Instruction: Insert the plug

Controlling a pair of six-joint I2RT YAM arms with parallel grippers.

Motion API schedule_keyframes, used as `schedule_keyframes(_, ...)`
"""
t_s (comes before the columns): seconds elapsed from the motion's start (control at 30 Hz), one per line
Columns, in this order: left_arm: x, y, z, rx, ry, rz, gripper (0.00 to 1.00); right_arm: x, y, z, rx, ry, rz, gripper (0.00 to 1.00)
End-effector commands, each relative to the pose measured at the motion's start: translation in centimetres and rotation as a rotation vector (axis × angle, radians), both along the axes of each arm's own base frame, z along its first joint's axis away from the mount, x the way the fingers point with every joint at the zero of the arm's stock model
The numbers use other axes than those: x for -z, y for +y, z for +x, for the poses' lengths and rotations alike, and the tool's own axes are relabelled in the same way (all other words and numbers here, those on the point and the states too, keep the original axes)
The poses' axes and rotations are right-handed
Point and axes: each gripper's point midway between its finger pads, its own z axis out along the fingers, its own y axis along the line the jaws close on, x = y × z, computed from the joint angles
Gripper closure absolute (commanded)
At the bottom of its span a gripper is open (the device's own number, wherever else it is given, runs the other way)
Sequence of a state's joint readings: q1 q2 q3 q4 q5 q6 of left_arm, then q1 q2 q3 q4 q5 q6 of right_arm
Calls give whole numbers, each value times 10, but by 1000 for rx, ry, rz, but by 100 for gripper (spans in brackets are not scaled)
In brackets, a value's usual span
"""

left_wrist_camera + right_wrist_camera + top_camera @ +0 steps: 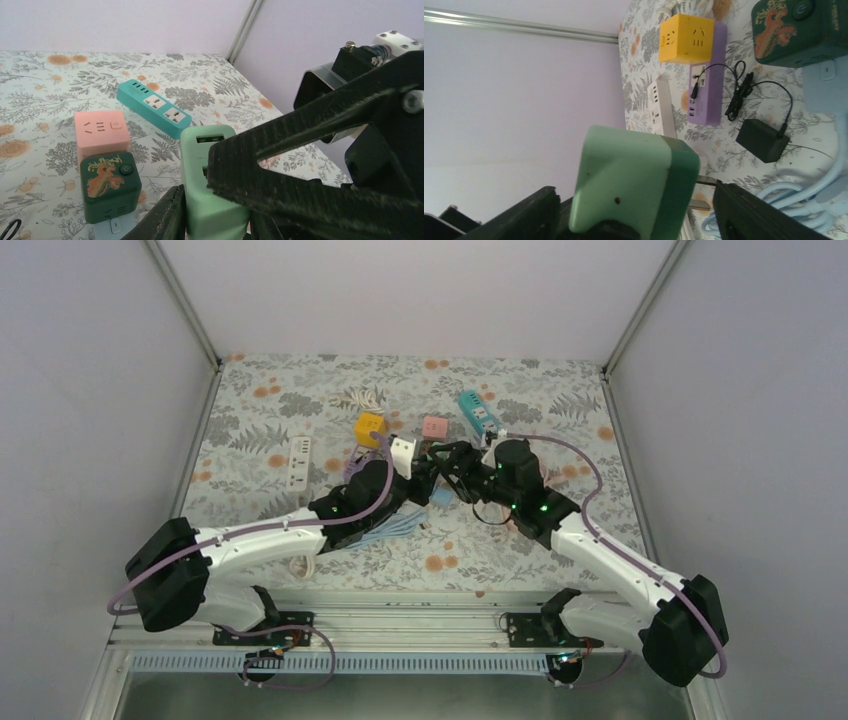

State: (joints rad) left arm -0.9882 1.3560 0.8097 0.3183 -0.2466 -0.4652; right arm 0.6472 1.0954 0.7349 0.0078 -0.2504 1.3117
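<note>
Robotics test cell in a laboratory: plain white panels point(400, 290) enclose the worktop point(260, 410), aluminium frame posts point(185, 302) stand at 11 and 1 o'clock, and an aluminium mounting rail point(400, 625) carries both arm bases point(250, 622) at 6 o'clock.

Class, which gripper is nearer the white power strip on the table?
Left. The left gripper is to the right of the white power strip in the top view; the right gripper is farther right, across the green adapter.

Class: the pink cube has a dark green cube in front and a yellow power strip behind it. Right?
No. The power strip behind the pink cube is teal, not yellow, as the left wrist view shows. The rest holds.
</note>
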Motion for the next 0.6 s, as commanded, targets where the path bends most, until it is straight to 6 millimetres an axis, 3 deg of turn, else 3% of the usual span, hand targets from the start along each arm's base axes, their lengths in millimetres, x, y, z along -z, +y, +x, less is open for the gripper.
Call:
schedule_keyframes(0.0, -23, 1, 5, -38, -14, -57, 94, -1, -17, 1, 50, -64, -127, 15)
schedule_keyframes(0.1, -20, 12, 8, -65, 6, -28, 94, -7, -35, 7, 73, -175, -251, 6)
schedule_keyframes(0.27, -22, 31, 19, -47, 98, -31, 93, -16, -45, 2, -53, -500, -490, 6)
schedule_keyframes(0.43, -31, 41, 24, 39, 229, -110, 93, -34, -24, -25, -253, -834, -505, 8)
schedule_keyframes(0.57, -44, 34, 18, 128, 319, -194, 93, -34, -6, -20, -290, -910, -565, 8)
